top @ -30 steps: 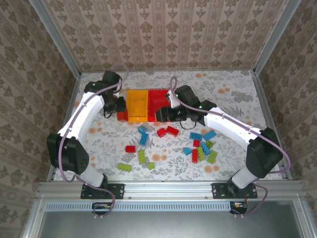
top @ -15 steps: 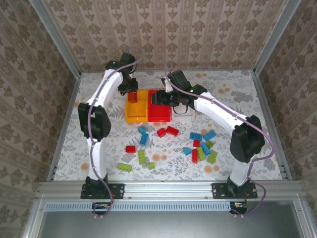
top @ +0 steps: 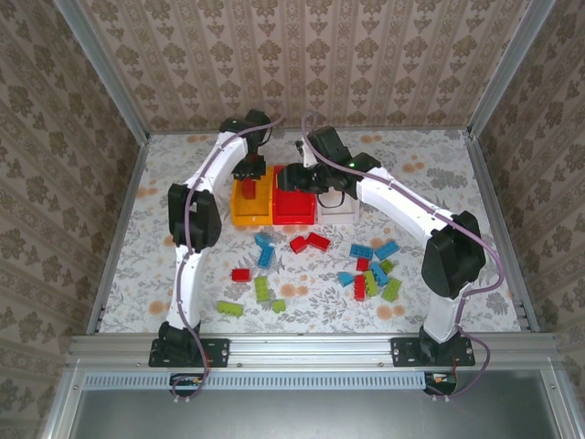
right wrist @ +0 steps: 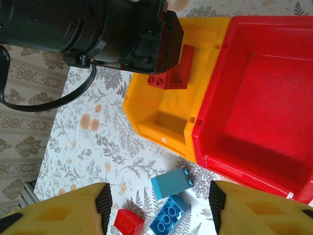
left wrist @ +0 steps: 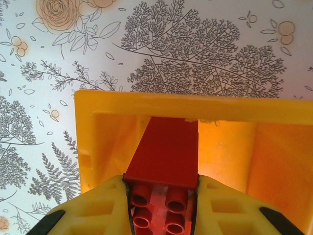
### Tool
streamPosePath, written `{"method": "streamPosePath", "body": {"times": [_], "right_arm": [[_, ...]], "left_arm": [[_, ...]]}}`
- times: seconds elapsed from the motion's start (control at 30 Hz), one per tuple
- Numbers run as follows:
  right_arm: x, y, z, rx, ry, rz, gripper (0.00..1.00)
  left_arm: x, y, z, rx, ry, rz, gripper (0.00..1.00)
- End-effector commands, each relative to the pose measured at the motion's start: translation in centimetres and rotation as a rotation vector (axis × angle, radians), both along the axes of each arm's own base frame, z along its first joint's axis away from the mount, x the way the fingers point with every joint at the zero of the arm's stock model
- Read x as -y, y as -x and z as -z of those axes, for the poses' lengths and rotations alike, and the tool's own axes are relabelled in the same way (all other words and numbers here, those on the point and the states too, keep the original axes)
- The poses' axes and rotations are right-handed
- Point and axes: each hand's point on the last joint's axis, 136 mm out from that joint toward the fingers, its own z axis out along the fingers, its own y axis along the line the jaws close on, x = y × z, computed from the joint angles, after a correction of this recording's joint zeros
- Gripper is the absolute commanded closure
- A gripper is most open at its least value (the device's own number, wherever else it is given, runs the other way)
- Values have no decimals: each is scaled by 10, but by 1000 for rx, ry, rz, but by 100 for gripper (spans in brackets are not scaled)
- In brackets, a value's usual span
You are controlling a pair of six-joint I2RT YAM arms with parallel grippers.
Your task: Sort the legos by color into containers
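Here, a red brick [left wrist: 164, 156] is pinched by the left gripper [left wrist: 161, 196] just above the yellow-orange bin [left wrist: 171, 104], presumably so it can be dropped inside; the right gripper [right wrist: 160, 203] is held spread and empty near that bin.

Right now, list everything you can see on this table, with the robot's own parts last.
yellow-orange bin: one, yellow-orange, far middle of the table, leftmost of the row
red bin: one, red, touching the yellow-orange bin's right side
white bin: one, white, right end of the row
held red brick: one, red, above the yellow-orange bin
loose red bricks: about five, red, scattered in front of the bins
loose blue bricks: about six, light blue, centre and right clusters
loose green bricks: about six, lime green, near side, left and right
table: one, white floral print, under everything
left claw: one, yellow fingers, shut on the held red brick
right claw: one, yellow fingers, open, by the red bin
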Motion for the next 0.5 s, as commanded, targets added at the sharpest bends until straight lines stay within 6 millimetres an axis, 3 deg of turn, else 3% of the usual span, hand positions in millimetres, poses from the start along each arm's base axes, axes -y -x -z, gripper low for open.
{"method": "streamPosePath", "body": {"times": [0.0, 0.13, 0.27, 0.47], "right_arm": [[8, 6, 0, -18, 21, 18, 42], [22, 14, 3, -15, 52, 41, 41], [43, 28, 10, -23, 81, 72, 39], [103, 51, 27, -61, 148, 206, 40]], "left_arm": [[-6, 3, 8, -27, -71, 12, 73], [-3, 6, 11, -37, -80, 25, 59], [5, 5, -2, -6, -71, 44, 48], [17, 7, -37, 61, -21, 46, 42]]}}
